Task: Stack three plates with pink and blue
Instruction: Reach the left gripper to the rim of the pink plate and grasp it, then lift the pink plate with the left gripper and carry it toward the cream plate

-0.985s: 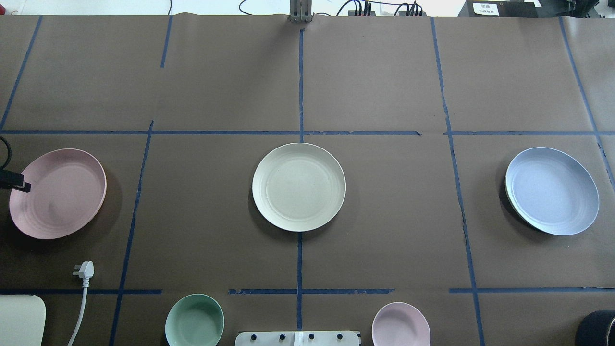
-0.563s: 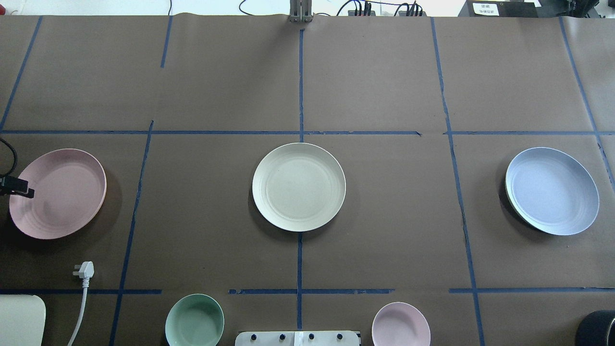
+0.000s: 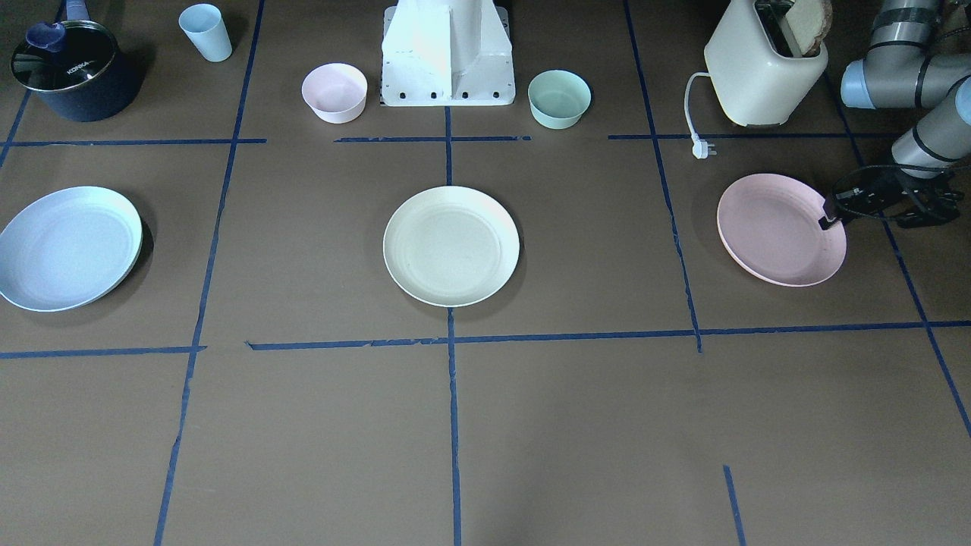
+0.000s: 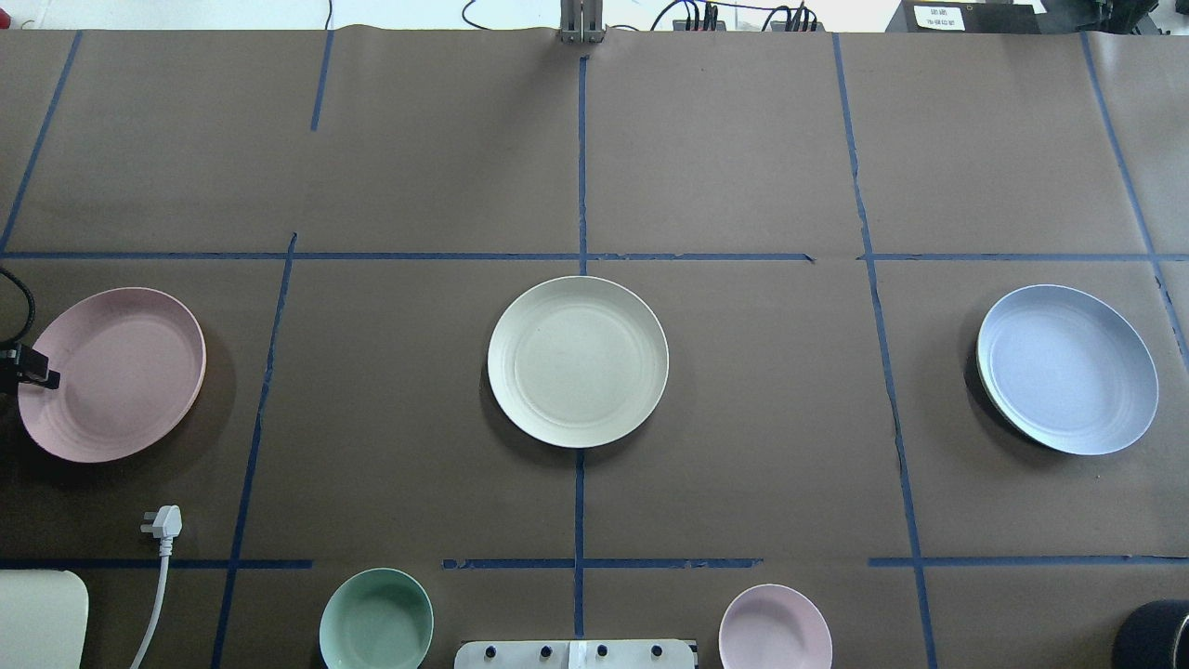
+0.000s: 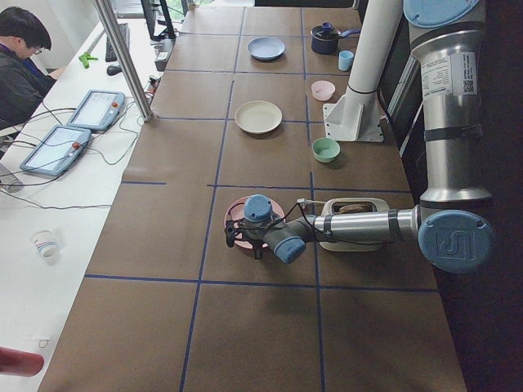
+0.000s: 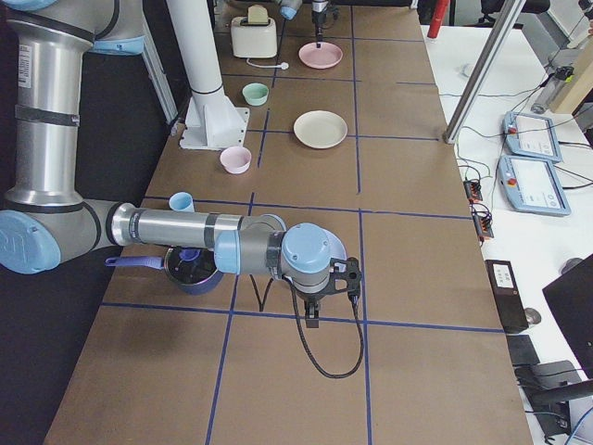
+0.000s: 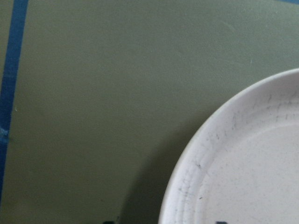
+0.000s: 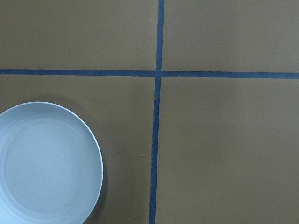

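while the left gripper [image 3: 827, 216] straddles the rim of the pink plate [image 3: 781, 227], jaws apart, gripping nothing, cream plate [image 3: 450, 246] sits centre, blue plate [image 3: 68, 249] robot's right. right gripper [image 6: 315, 315]: can't tell. next: pinch rim, lift, set on cream

The left arm [image 5: 359, 226] is built of silver-grey metal tubes joined by rounded housings with pale blue caps. The big cap farthest back from the gripper bears a raised UR logo [image 5: 455, 242]. The black two-finger left gripper [image 3: 828, 216] is angular, and a thin black cable [image 4: 31, 307] curls just behind it. Far up the arm from the gripper a white printed label [image 5: 462, 73] sits above a black ring. The right arm [image 6: 176, 225] has the same colours. A black cable loop [image 6: 329, 357] trails below the black right gripper [image 6: 313, 317]. The white pedestal [image 3: 447, 45] has a foot plate with a row of dark screws [image 3: 433, 95].
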### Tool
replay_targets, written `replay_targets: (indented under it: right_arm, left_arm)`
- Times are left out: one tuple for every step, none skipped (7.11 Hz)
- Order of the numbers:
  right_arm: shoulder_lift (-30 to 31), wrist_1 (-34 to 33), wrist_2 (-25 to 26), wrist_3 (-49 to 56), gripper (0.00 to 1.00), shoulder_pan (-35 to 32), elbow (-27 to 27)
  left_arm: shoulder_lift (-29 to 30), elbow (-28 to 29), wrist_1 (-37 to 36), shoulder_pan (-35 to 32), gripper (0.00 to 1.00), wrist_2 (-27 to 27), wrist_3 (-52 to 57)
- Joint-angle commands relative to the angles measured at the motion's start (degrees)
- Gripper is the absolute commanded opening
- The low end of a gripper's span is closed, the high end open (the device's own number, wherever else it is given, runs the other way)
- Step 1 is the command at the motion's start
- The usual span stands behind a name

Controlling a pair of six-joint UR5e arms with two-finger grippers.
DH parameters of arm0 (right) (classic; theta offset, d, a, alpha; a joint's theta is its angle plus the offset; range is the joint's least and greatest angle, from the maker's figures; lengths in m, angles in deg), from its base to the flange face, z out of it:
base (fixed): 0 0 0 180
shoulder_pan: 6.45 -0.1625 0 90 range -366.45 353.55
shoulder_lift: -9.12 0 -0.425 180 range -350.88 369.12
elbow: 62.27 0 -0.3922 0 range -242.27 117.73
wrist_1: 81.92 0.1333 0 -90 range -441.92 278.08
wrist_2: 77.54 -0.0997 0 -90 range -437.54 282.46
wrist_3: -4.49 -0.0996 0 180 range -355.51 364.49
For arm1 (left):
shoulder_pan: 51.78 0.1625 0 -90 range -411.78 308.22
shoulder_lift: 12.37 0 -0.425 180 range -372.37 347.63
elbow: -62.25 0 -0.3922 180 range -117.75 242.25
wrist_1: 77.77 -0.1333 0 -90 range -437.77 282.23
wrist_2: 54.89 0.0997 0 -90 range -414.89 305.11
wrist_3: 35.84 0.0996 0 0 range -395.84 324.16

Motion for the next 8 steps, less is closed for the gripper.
replay_targets:
  right_arm:
    - [-0.2, 0.1, -0.1, 0.0, 1.00, 0.0, 0.0]
    - [-0.2, 0.0, -0.1, -0.1, 1.00, 0.0, 0.0]
    - [-0.5, 0.0, -0.2, -0.1, 1.00, 0.0, 0.0]
    - [-2.0, -0.3, -0.1, 0.0, 1.00, 0.1, -0.2]
    - [-4.5, -0.5, 0.0, 0.0, 1.00, 0.1, -0.6]
    - [-4.0, -0.3, -0.3, 0.0, 1.00, 0.2, -1.3]
    - [-4.0, -0.3, -0.3, 0.0, 1.00, 0.4, -1.7]
    - [-3.8, -0.2, -0.9, 0.0, 1.00, 0.4, -1.7]
  left_arm:
    - [-0.6, -0.5, -0.1, -0.5, 0.00, -1.8, 0.0]
    - [-0.3, -0.4, -0.4, -2.3, 0.00, -6.9, 0.0]
    - [-0.1, -0.5, -0.7, -8.4, 0.00, -11.7, 0.0]
    - [0.2, -0.6, -0.7, -11.5, 0.00, -16.6, 0.0]
    - [1.0, -0.7, -0.7, -13.2, 0.00, -18.3, -0.1]
    - [2.8, -1.0, -1.5, -13.6, 0.00, -18.4, -0.8]
    - [6.7, -2.0, -5.3, -13.7, 0.00, -18.4, -1.0]
    - [9.5, -3.6, -8.9, -13.5, 0.00, -17.9, -2.9]
